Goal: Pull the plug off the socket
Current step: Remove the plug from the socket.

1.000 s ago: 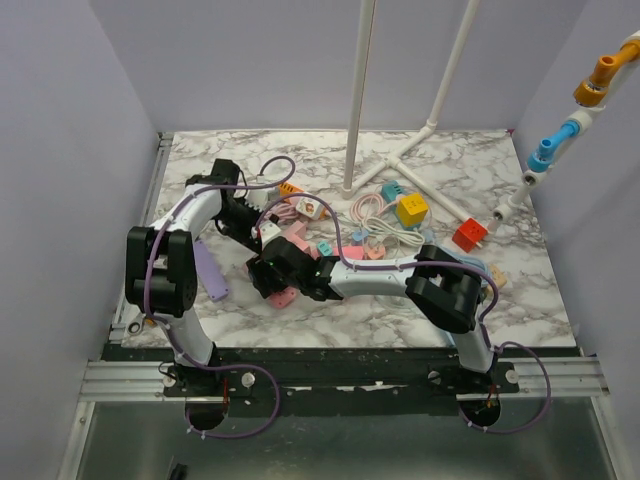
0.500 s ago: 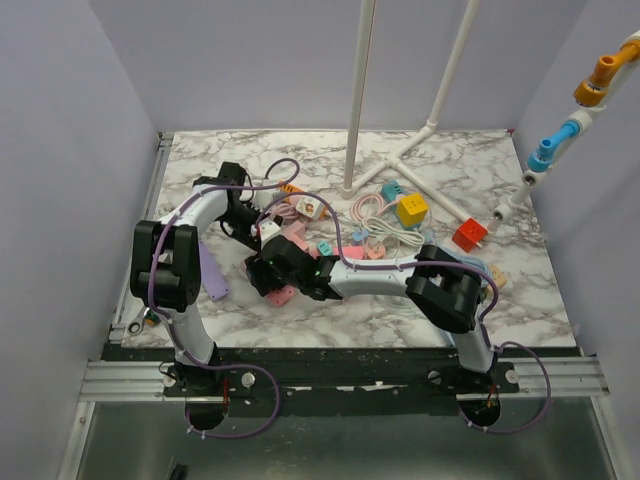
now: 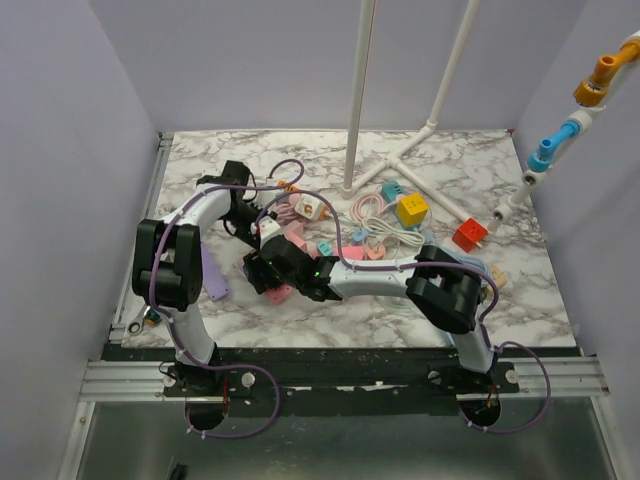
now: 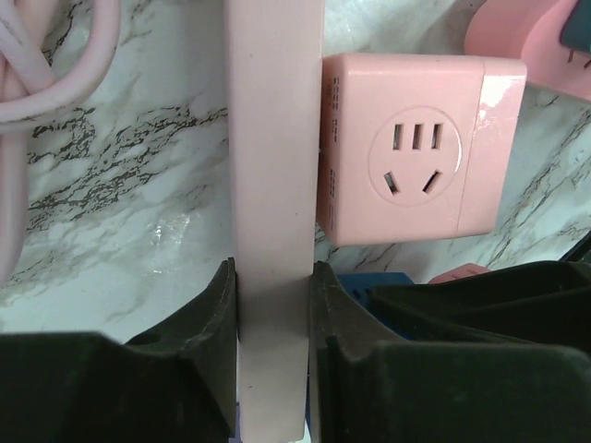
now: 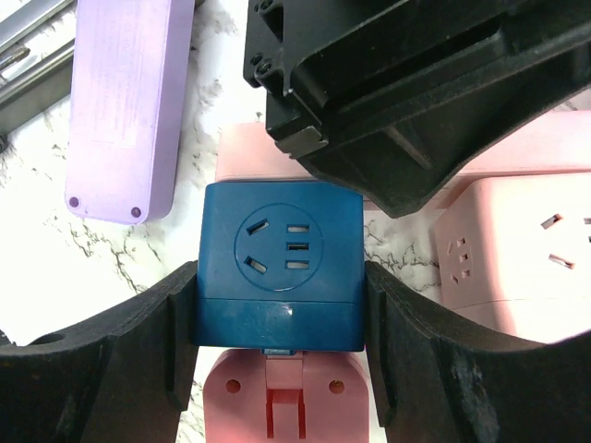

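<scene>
Marble table (image 3: pixel 480 290) boxed in by lilac walls (image 3: pixel 60 150) (cables (image 3: pixel 380 215) strewn mid-table); left gripper (image 4: pixel 272 286) pinches the pink strip (image 4: pixel 272 138), right gripper (image 5: pixel 280 314) clamps the blue cube (image 5: pixel 282 249).

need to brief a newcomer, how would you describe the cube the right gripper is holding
On the marble table, look left of centre where both grippers meet. The cube sits clamped in the right gripper, beside the pink strip that the left gripper grips. It is the only dark blue block; its neighbours are pink or lilac.

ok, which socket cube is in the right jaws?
The dark blue cube, clamped between the right jaws; the pink cube beside it lies outside them.
</scene>
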Robot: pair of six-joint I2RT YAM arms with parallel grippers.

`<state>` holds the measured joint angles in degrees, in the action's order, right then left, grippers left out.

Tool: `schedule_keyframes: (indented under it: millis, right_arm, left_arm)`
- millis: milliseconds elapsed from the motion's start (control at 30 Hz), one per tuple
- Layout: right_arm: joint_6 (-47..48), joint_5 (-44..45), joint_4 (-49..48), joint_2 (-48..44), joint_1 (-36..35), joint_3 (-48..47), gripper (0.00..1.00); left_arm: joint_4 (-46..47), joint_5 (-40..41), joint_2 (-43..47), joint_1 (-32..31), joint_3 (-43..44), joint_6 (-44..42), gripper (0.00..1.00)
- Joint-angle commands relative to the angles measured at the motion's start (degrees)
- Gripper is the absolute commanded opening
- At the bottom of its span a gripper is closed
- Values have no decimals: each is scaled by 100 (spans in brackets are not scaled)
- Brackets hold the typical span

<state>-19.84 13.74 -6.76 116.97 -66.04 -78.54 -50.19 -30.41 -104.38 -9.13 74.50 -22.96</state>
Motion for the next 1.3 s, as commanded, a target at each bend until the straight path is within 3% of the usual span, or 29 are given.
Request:
schedule_keyframes:
  millis: [0, 167, 767, 1267]
  right_arm:
    - [95, 302, -743, -324, 0, -57, 37]
    - [80, 254, -577, -328, 3, -52, 37]
    - [-151, 19, 1090, -609, -1, -315, 37]
    - [-458, -638, 1185, -1190, -6, 1235, 34]
  left_arm:
    - [-342, 119, 5, -72, 91, -144, 13]
    - [-265, 398, 75, -78, 136, -149, 0]
    - [561, 2011, 682, -577, -221, -480, 0]
    - [1337, 2818, 1015, -817, -793, -841, 0]
